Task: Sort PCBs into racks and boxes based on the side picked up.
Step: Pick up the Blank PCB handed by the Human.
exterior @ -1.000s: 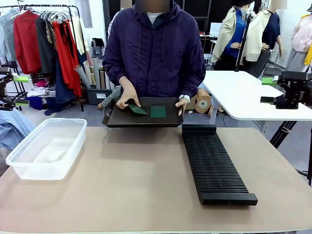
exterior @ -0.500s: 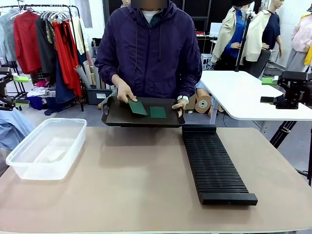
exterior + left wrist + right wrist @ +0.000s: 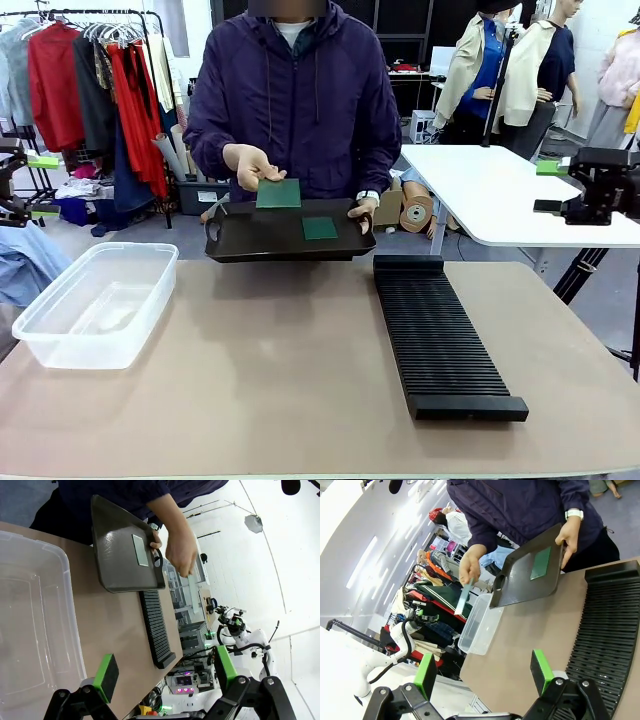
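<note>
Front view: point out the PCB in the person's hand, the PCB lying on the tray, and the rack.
held PCB [image 3: 279, 194], front view, middle of its face.
tray PCB [image 3: 319, 229], front view, middle of its face.
rack [image 3: 437, 335], front view, slotted top, mid-length.

A workroom or lab rather than a home: a plain brown table [image 3: 300, 380] stands near, with a clothes rail [image 3: 90, 13] of hanging garments [image 3: 55, 80] far left, a white table [image 3: 500, 190] far right, and cardboard rolls [image 3: 415, 212] on the floor.
</note>
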You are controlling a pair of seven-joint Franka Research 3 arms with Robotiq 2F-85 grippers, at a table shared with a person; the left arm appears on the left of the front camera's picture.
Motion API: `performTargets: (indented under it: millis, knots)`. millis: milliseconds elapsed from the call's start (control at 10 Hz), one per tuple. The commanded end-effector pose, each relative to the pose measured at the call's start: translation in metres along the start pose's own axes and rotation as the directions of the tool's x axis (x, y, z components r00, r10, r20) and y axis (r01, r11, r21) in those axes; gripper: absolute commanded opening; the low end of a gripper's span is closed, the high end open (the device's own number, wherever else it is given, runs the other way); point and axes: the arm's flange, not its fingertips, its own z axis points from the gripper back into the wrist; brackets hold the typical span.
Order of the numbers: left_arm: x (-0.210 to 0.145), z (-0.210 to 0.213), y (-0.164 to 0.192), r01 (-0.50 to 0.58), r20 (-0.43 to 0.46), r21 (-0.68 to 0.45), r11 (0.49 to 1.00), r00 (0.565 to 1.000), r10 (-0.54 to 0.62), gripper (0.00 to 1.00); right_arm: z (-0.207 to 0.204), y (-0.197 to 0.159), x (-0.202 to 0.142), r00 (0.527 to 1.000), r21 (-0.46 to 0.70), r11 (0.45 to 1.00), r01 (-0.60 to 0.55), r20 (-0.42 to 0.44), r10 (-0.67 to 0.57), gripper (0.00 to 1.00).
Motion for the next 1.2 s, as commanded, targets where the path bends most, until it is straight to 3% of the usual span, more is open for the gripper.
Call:
performTargets:
  millis: [0,600,700,1100]
  knots:
    - [0.001,0.001,-0.004,-0.011,0.005,0.001,1.000,1.000,0.011,1.00,0.001,0.001,0.001,0.999,-0.007,1.000,0.027,-0.025,-0.027,1.00]
    - [0.001,0.001,-0.004,-0.011,0.005,0.001,1.000,1.000,0.011,1.00,-0.001,-0.002,0.001,0.993,-0.001,0.998,0.055,-0.105,-0.055,1.00]
    - [0.001,0.001,-0.004,-0.011,0.005,0.001,1.000,1.000,0.011,1.00,-0.004,-0.006,-0.005,0.998,0.001,0.999,0.032,-0.062,-0.032,1.00]
    - [0.000,-0.029,0.003,-0.035,0.025,-0.088,0.995,0.999,0.038,1.00,-0.004,-0.006,-0.005,0.998,0.001,0.999,0.032,-0.062,-0.032,1.00]
